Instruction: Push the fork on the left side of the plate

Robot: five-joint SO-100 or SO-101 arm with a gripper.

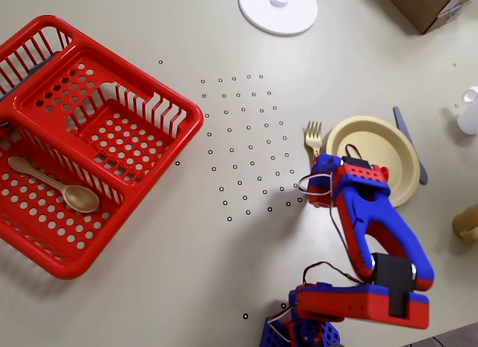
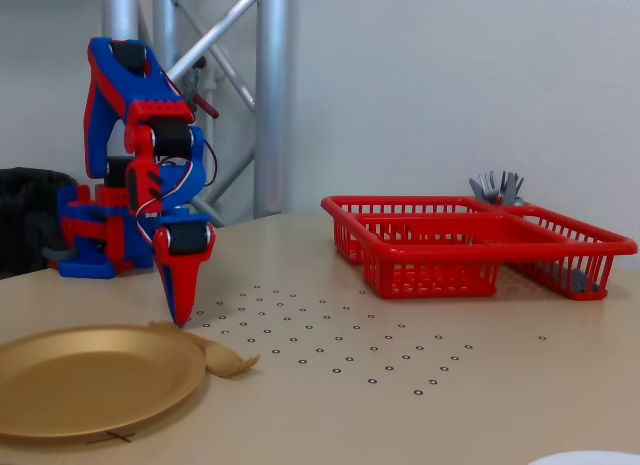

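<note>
The pale yellow-tan fork (image 1: 313,140) lies on the table just left of the round pale yellow plate (image 1: 381,149) in the overhead view, tines pointing away from the arm's base. Its handle end is hidden under my red and blue gripper (image 1: 320,184). In the fixed view the gripper (image 2: 180,320) points straight down with its fingers together. Its tip is on or at the fork's (image 2: 225,358) handle end, beside the plate's rim (image 2: 150,337). It holds nothing.
A red basket (image 1: 112,101) with a tan spoon (image 1: 56,185) stands at the left; grey forks (image 2: 497,188) stick out of it. A grey-blue knife (image 1: 409,142) lies right of the plate. A white disc (image 1: 278,7) and a cardboard box (image 1: 433,4) are at the back.
</note>
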